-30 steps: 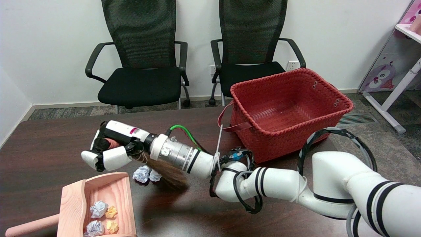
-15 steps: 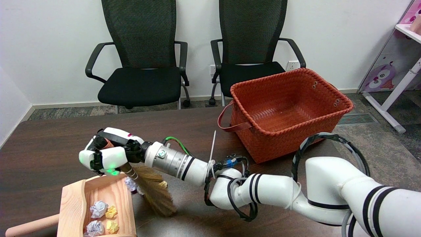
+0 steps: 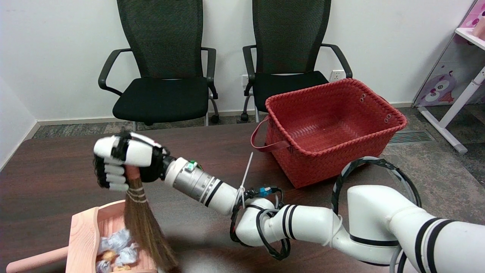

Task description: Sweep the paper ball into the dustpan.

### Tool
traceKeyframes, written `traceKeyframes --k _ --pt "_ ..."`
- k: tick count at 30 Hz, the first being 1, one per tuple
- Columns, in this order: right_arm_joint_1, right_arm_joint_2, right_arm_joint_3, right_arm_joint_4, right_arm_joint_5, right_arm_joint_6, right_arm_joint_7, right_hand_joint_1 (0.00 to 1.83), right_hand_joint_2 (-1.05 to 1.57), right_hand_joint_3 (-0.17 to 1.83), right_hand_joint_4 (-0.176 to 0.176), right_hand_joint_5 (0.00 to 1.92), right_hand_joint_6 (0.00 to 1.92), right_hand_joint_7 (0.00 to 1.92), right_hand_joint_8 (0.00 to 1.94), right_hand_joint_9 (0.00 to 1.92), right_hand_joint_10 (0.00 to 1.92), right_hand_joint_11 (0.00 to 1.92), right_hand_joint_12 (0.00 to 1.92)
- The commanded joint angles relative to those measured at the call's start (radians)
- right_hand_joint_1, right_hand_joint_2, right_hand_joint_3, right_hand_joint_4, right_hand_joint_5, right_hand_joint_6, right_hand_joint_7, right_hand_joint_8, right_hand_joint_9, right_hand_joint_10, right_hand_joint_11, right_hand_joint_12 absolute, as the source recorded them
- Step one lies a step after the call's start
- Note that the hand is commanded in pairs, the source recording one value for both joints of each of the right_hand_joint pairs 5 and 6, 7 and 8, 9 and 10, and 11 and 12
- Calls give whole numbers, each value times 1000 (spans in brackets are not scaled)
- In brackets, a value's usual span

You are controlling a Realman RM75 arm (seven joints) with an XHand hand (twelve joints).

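Note:
My right hand [image 3: 123,163] grips the handle of a small straw broom [image 3: 142,227] and holds it nearly upright above the table's near left. The brown bristles hang down over the open mouth of the wooden dustpan [image 3: 81,233], blurred with motion. Several crumpled paper balls [image 3: 119,246], white-blue and yellow, lie inside the dustpan, partly hidden behind the bristles. I see no paper ball on the table outside the pan.
A red woven basket [image 3: 394,125] stands on the table at the right, behind my forearm. Two black office chairs [image 3: 163,94] stand beyond the far edge. The dustpan's round handle [image 3: 34,261] points toward the lower left corner.
My hand swung the broom leftward and turned it upright, lifting higher. The two paper balls that lay beside the pan's mouth went into the dustpan with the bristles.

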Motion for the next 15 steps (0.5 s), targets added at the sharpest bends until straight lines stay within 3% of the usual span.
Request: traceKeyframes --k 1,8,15 --pt "-5 -31 36 0 227 302 219 887 1143 1749 -11 1920 1920 1920 1920 1920 1920 1920 1920" --pt "-6 15 60 -81 220 362 320 886 1127 1759 -12 1920 1920 1920 1920 1920 1920 1920 1920" --pt "-41 98 147 -226 220 345 245 884 1117 1761 -12 1920 1920 1920 1920 1920 1920 1920 1920"
